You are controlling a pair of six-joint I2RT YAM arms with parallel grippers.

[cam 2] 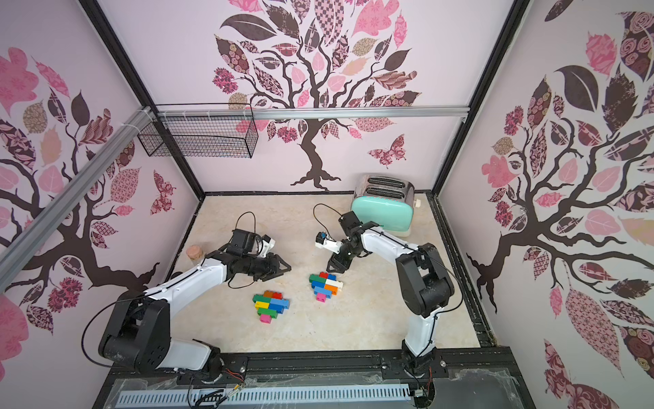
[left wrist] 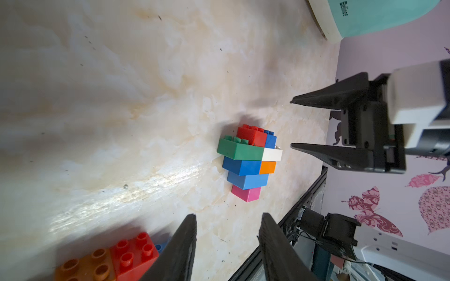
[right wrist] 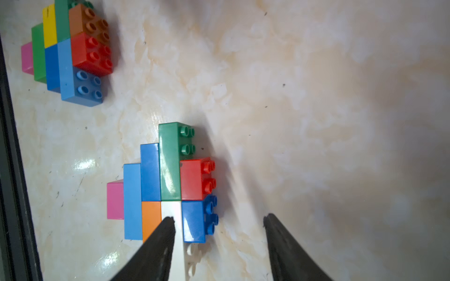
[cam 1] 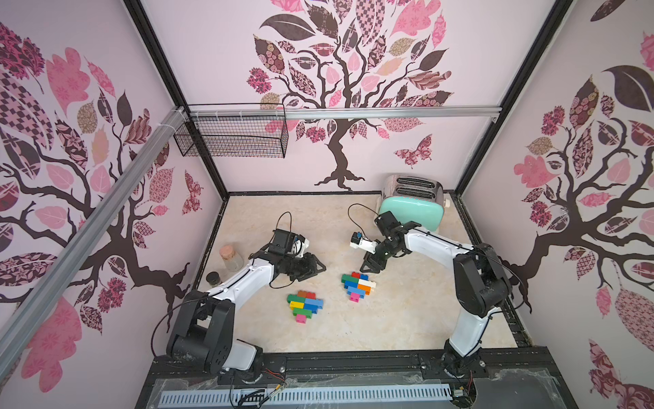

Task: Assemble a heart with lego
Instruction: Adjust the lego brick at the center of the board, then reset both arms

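Right wrist view: we're seeing the right gripper with fingers spread wide and gripping nothing. Its tips are hanging just over the white-brick end of the right lego heart; they're not touching it. In both top views that heart is lying flat on the table, in front of the toaster. The left lego heart is also lying flat, apart from it and nearer the arm bases. We're reading the left gripper as parted narrowly and empty, hovering just beside the left lego heart's red and brown bricks.
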